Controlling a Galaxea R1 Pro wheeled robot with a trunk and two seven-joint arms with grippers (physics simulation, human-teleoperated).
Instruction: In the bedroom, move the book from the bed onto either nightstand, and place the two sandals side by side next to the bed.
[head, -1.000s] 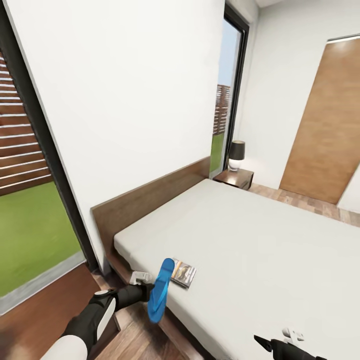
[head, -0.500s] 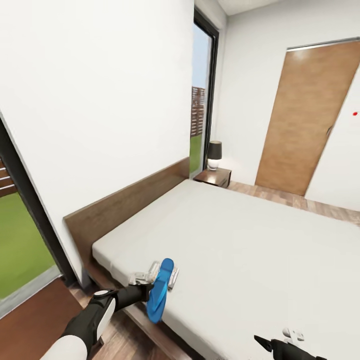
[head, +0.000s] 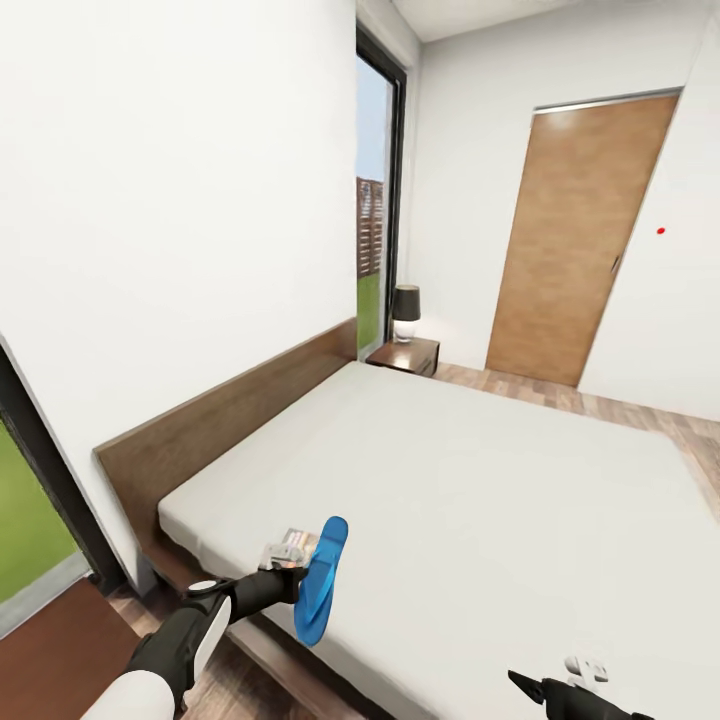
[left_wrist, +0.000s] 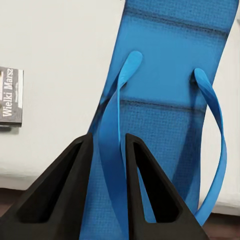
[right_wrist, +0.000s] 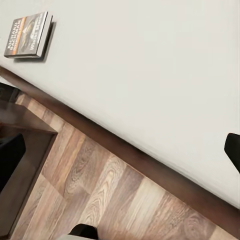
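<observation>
Item held: one bright blue thin flat rubber flip-flop sandal, gripped by the left gripper, whose two black fingers are pinched narrowly on one blue strap of the thong. Landmark: the large low bed with dark brown wooden frame and pale grey-white mattress. Position: sandal hangs over the bed's near corner at the headboard end, above the mattress edge, not resting on it as far as can be judged. Long axis: near upright, slightly tilted, heel end up over the mattress, toe end down toward the brown wood-plank floor beside the bed. Judgement: setting it down calls for lowering it off the mattress side, down to the planks beside the frame, and laying the long axis flat. Second item: thin small paperback book with dark cover and orange band, flat on the mattress at that same corner, just beyond the sandal and nearer the left arm. Right gripper: low over the bed's near side, holding nothing visible; finger spread cannot be told.
</observation>
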